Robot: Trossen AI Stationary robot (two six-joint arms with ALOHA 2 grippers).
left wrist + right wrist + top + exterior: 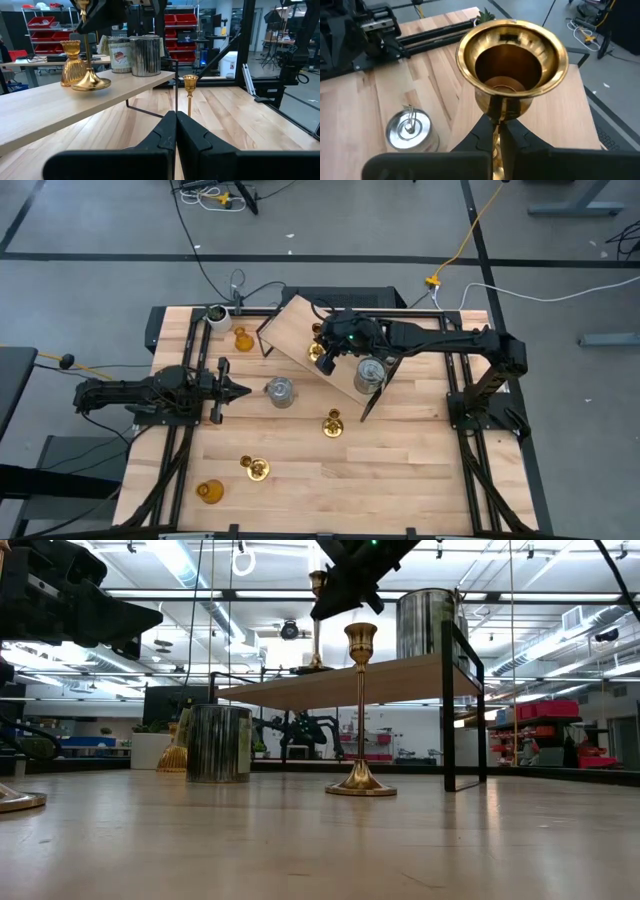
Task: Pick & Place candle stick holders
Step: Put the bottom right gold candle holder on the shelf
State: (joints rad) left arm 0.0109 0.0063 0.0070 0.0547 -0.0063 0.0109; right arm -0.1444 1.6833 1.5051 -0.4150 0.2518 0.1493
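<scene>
A: Where do we stand?

B: Our right tool (496,131) is clenched on the stem of a brass candle stick holder (512,57), its base on the raised shelf (295,332) beside an amber holder (71,62).

A: How do we finish well?

B: We keep the stem upright, confirm the base sits flat, then release and lift straight up. The left tool (240,390) waits clenched above the tabletop (400,460).

A: Any writing?

B: One cylinder (119,54) carries a label; we cannot read it.
</scene>
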